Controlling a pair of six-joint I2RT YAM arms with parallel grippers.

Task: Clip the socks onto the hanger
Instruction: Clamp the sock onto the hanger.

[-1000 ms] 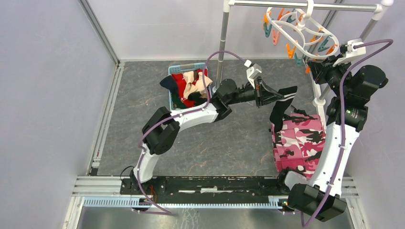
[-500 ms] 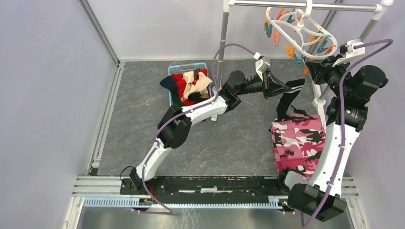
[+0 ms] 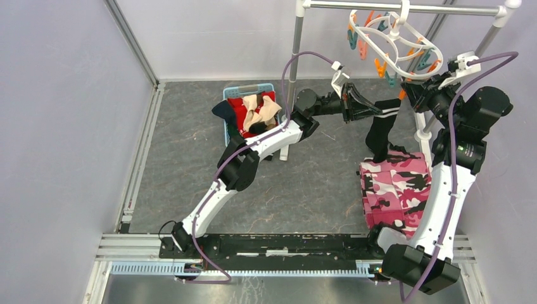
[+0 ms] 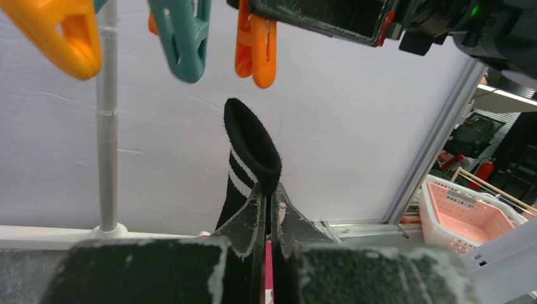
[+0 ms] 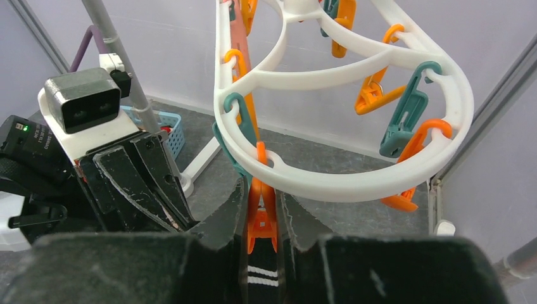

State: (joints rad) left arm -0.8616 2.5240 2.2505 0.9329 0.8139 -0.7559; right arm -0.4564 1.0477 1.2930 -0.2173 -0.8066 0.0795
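My left gripper [image 3: 366, 104] is shut on the cuff of a black sock [image 3: 382, 130] with two white stripes. It holds the sock up beside the hanger, with the foot dangling above the camouflage cloth. In the left wrist view the cuff [image 4: 253, 142] sticks up from the shut fingertips [image 4: 258, 202], just below an orange clothespin [image 4: 256, 47]. My right gripper [image 5: 261, 196] is shut on an orange clothespin [image 5: 261, 218] that hangs from the white oval hanger [image 5: 354, 183]. The striped cuff [image 5: 261, 278] lies right under that pin. More socks, red, beige and dark, fill the blue basket [image 3: 244, 90].
The hanger [image 3: 405, 63] hangs from the silver rack bar [image 3: 405, 7], whose left pole [image 3: 294, 57] stands beside the basket. The pink camouflage cloth [image 3: 396, 187] lies under the sock. Teal and orange pins [image 4: 187, 38] dangle around. Grey walls close in on three sides.
My left arm has moved only slightly, still holding the black sock up near the hanger's pins. My right gripper has stayed on the orange clothespin.
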